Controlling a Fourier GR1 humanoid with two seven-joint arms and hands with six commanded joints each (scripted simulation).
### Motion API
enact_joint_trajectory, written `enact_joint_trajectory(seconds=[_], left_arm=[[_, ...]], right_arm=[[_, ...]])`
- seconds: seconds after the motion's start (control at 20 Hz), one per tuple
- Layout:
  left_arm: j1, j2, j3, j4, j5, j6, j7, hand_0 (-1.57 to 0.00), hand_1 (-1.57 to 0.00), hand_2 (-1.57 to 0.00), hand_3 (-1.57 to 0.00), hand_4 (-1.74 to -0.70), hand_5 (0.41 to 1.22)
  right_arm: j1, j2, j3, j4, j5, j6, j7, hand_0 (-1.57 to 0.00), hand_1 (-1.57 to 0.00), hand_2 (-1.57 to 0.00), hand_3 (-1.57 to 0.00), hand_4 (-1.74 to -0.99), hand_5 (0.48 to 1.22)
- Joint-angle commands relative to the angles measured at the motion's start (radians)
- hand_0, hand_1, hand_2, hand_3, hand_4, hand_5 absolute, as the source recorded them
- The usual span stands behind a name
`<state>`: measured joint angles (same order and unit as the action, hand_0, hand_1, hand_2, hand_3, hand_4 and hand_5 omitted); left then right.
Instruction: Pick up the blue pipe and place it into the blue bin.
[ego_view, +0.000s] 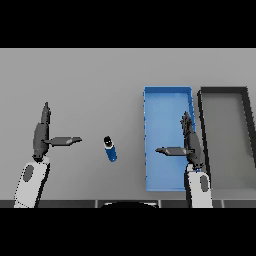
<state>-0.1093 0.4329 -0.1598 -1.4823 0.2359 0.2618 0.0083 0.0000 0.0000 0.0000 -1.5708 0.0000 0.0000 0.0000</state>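
Right hand (191, 145) hangs fingers-apart over the blue bin (167, 100), left hand (42, 137) likewise near the table's left edge (pipe (110, 149) lies untouched mid-table, so nothing's grabbed yet).

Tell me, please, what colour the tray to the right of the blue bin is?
Dark grey to black, with a grey floor; the tray shows in the head view.

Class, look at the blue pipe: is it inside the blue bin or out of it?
Out. The blue pipe lies on the grey table, left of the blue bin and clear of its wall.
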Motion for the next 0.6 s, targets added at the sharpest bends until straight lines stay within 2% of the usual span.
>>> enact_joint_trajectory(seconds=[0.0, 0.25, 0.3, 0.35, 0.45, 0.55], left_arm=[[0.001, 0.0, 0.001, -0.001, 0.0, 0.0, -0.005, 0.0, 0.0, 0.0, 0.0, -0.97, 0.593], [0.013, 0.009, 0.006, -0.011, 0.008, -0.004, -0.01, 0.0, 0.0, 0.0, 0.0, -0.97, 0.593], [0.044, 0.076, -0.016, -0.007, 0.001, -0.11, -0.077, 0.0, 0.0, 0.0, 0.0, -0.97, 0.593], [0.061, 0.118, -0.027, 0.005, -0.007, -0.173, -0.119, 0.0, 0.0, 0.0, 0.0, -0.96, 0.592], [0.076, 0.154, -0.039, 0.029, -0.015, -0.244, -0.174, 0.0, 0.0, 0.0, 0.0, -0.96, 0.59], [0.063, 0.168, -0.044, 0.024, -0.01, -0.269, -0.17, 0.0, 0.0, 0.0, 0.0, -0.96, 0.595]], right_arm=[[0.001, 0.001, 0.001, -0.001, 0.0, -0.001, -0.001, 0.0, 0.0, 0.0, 0.0, -1.205, 0.629], [0.015, 0.003, 0.009, -0.012, 0.003, 0.001, -0.002, 0.0, 0.0, 0.0, 0.0, -1.205, 0.629], [0.058, -0.063, 0.038, -0.054, 0.079, 0.012, -0.092, 0.0, 0.0, 0.0, 0.0, -1.205, 0.629], [0.089, -0.099, 0.061, -0.081, 0.129, 0.018, -0.137, 0.0, 0.0, 0.0, 0.0, -1.201, 0.628], [0.119, -0.123, 0.09, -0.119, 0.18, 0.02, -0.141, 0.0, 0.0, 0.0, 0.0, -1.197, 0.626], [0.126, -0.13, 0.097, -0.137, 0.191, 0.021, -0.123, 0.0, 0.0, 0.0, 0.0, -1.196, 0.623]])
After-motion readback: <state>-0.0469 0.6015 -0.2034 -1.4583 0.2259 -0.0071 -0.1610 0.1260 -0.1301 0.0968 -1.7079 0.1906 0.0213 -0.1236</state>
